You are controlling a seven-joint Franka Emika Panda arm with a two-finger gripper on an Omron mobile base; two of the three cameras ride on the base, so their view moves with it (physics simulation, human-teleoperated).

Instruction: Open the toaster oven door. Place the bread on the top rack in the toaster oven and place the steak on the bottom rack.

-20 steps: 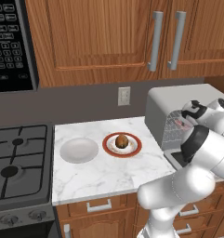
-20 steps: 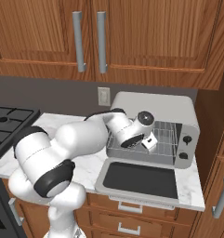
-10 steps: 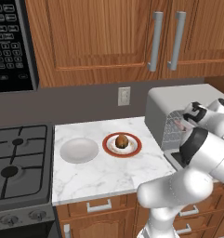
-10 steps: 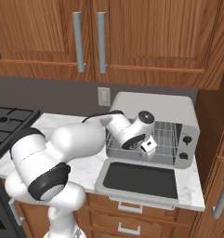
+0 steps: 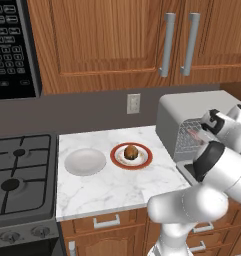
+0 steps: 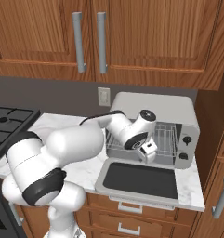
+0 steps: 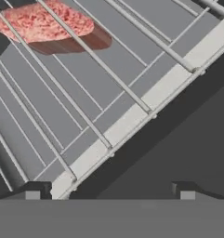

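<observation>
Pink steak (image 7: pixel 43 24) was seen on a rack, beyond the empty, wide-apart pincer (image 7: pixel 108 189); bread (image 5: pixel 131 151) lay leftward on the table (image 5: pixel 109 187).

The pincer (image 6: pixel 148 149) sits at the mouth of the toaster oven (image 6: pixel 155 104), fingers spread wide with nothing between them. Below it the dropped door (image 6: pixel 141 176) lies flat and bare, leaving room to back out. Ahead, the steak (image 7: pixel 43 22) rests on wire rack bars (image 7: pixel 108 100); bars also cross just above it.
</observation>
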